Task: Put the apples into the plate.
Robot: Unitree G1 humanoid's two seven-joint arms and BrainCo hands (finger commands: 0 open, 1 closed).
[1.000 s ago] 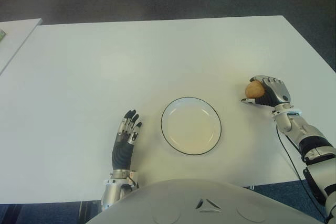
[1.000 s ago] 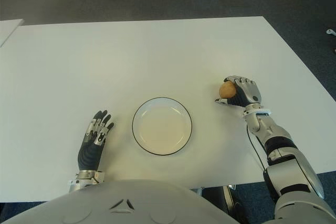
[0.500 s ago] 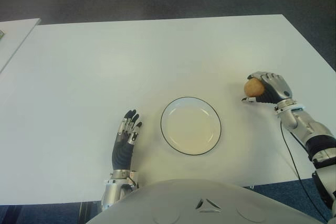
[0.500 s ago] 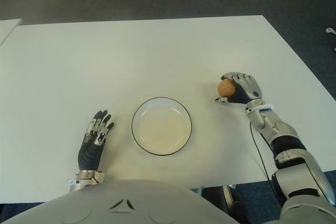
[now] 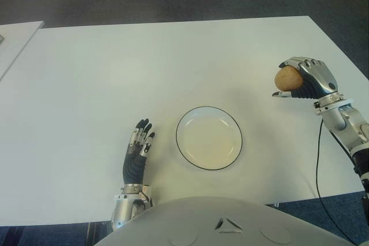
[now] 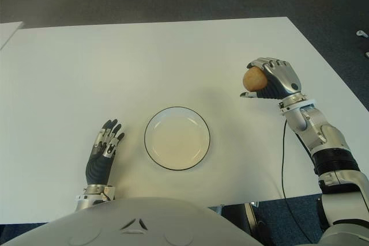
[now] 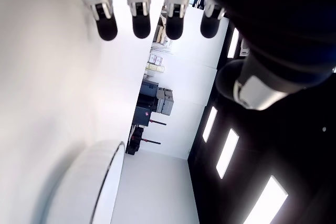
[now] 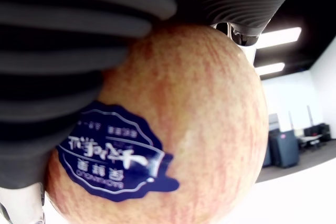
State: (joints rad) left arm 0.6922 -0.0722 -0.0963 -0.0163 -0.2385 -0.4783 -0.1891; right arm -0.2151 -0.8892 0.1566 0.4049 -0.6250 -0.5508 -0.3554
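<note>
Left eye view | right hand [image 5: 308,79] raised, fingers clasping apple [image 5: 286,79] | left hand [image 5: 137,156] flat, fingers spread, beside plate [image 5: 209,137]

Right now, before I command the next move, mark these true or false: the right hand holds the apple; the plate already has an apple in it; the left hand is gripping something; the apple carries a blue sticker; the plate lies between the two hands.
1. The right hand holds the apple. True.
2. The plate already has an apple in it. False: nothing lies in it; the only apple in view is in the right hand, out to the plate's right.
3. The left hand is gripping something. False: its fingers are straight and hold nothing; it shows left of the plate.
4. The apple carries a blue sticker. True, seen in the right wrist view.
5. The plate lies between the two hands. True.
</note>
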